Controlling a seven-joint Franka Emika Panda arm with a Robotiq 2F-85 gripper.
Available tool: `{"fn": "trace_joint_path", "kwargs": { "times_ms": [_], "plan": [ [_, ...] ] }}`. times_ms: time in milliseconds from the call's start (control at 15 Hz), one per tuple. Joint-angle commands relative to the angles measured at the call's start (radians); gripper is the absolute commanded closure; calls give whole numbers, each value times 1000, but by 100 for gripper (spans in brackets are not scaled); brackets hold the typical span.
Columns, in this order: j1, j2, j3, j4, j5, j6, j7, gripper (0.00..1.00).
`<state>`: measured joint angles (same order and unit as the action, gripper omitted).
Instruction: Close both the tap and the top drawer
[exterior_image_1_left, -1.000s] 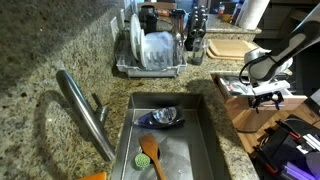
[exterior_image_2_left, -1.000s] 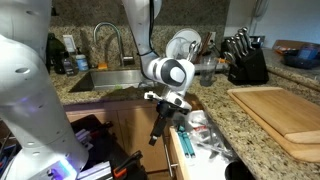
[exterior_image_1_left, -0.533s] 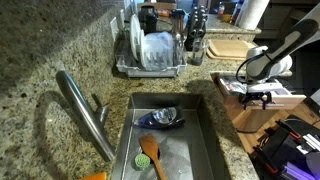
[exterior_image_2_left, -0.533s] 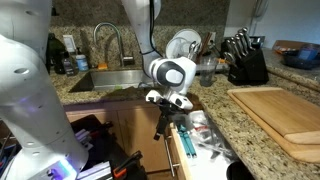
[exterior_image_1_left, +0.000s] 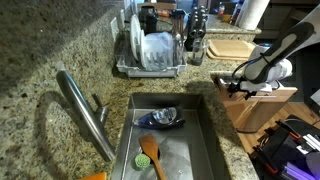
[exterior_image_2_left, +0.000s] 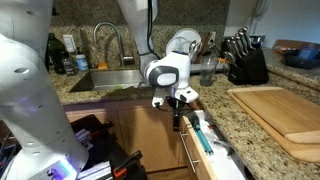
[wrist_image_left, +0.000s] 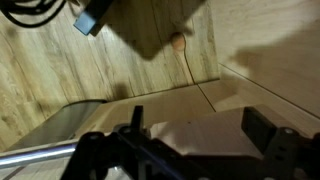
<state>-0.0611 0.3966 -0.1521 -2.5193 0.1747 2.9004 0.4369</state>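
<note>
The curved steel tap (exterior_image_1_left: 85, 115) stands at the left of the sink; it also shows at the back in an exterior view (exterior_image_2_left: 110, 40). I cannot tell if water runs. The top drawer (exterior_image_2_left: 205, 138) below the granite counter is open about halfway, with utensils showing inside. Its wooden front (exterior_image_1_left: 262, 108) shows in both exterior views. My gripper (exterior_image_2_left: 177, 112) is at the drawer front's top edge (exterior_image_1_left: 240, 88). In the wrist view the fingers (wrist_image_left: 197, 118) are apart, with the wooden drawer front (wrist_image_left: 190, 145) between them.
The sink (exterior_image_1_left: 205, 135) holds a blue object (exterior_image_1_left: 163, 118) and a wooden spatula (exterior_image_1_left: 150, 152). A dish rack (exterior_image_1_left: 150, 52) with plates stands behind it. A knife block (exterior_image_2_left: 245, 60) and a wooden cutting board (exterior_image_2_left: 280, 115) sit on the counter. My black stand is by the cabinet.
The drawer has slid in toward the cabinet, from well open to about half open. My gripper has moved with its front toward the counter.
</note>
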Motion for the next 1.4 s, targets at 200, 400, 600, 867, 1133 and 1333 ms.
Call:
{"fn": "trace_joint_path", "kwargs": {
  "times_ms": [200, 400, 600, 867, 1133, 1333],
  "plan": [
    [90, 113, -140, 18, 11, 435, -62, 0],
    [106, 145, -162, 40, 84, 608, -111, 0],
    [104, 150, -139, 71, 192, 583, -105, 0],
    [96, 132, -120, 48, 198, 560, -126, 0],
    [237, 109, -269, 14, 169, 293, -148, 0],
    [238, 128, -276, 31, 130, 259, -110, 0]
  ]
}}
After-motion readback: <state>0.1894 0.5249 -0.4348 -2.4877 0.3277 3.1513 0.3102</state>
